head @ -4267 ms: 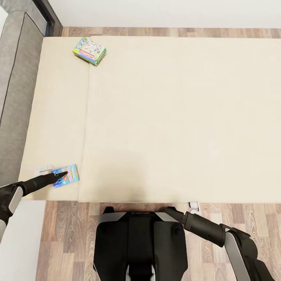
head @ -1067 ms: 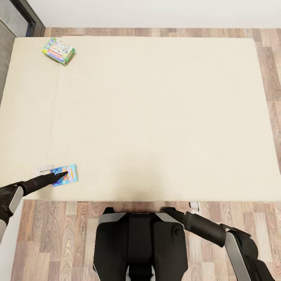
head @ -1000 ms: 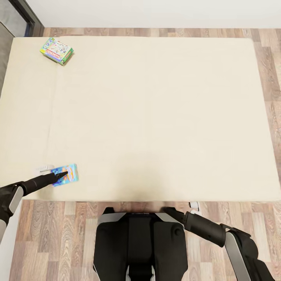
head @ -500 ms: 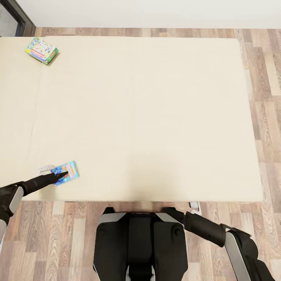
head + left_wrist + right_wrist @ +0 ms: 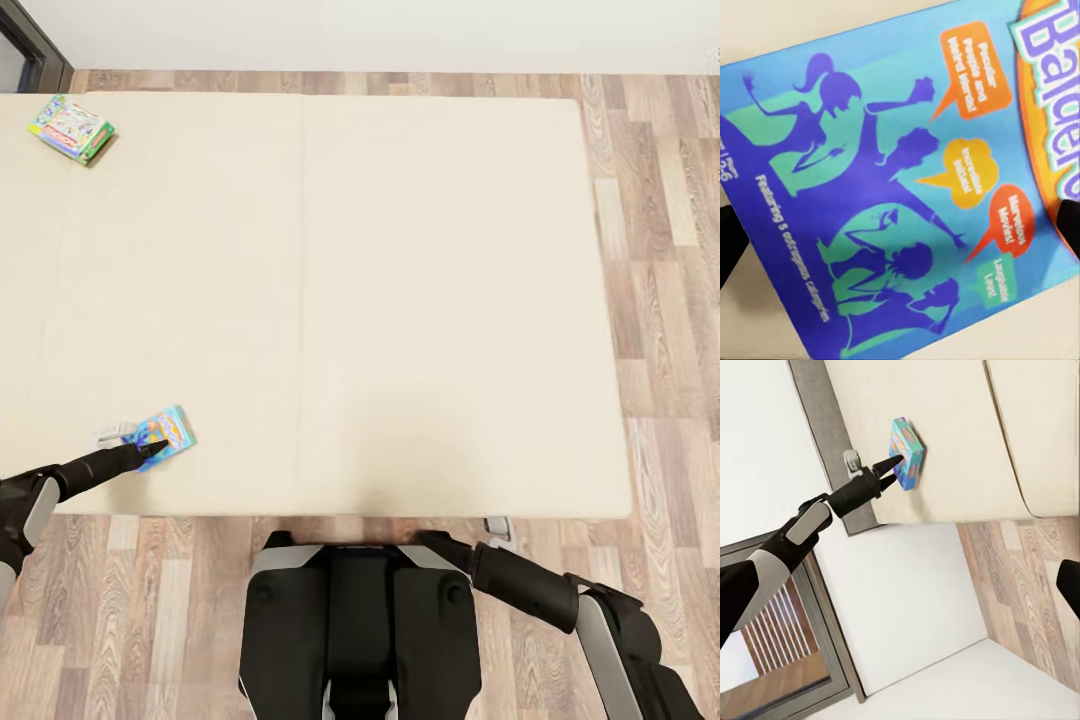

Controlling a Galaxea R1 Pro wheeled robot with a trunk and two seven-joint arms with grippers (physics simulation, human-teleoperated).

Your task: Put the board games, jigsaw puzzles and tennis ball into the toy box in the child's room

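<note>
A: Board game, blue one [image 5: 163, 433], is lying flat on the bed [image 5: 400, 300] by its near edge, toward the robot's left. Cover is showing purple dancing figures and orange speech bubbles in the left wrist view [image 5: 900, 195].

B: Left tool?

A: Left tool [image 5: 152, 450] is sitting over the blue game with a dark finger [image 5: 1069, 225] at each side of the box, so it's spread about box-wide. Can't tell whether it's actually gripping. The right wrist view is showing that tool [image 5: 891, 465] at the box [image 5: 907, 454] too.

B: Other game?

A: Green-edged board game [image 5: 72, 128] is lying at the bed's far left corner, well apart.

B: Right tool?

A: Right tool [image 5: 432, 541] is hanging low over the wood floor [image 5: 660, 300] beside the robot base [image 5: 360, 630]; can't tell how open.
</note>
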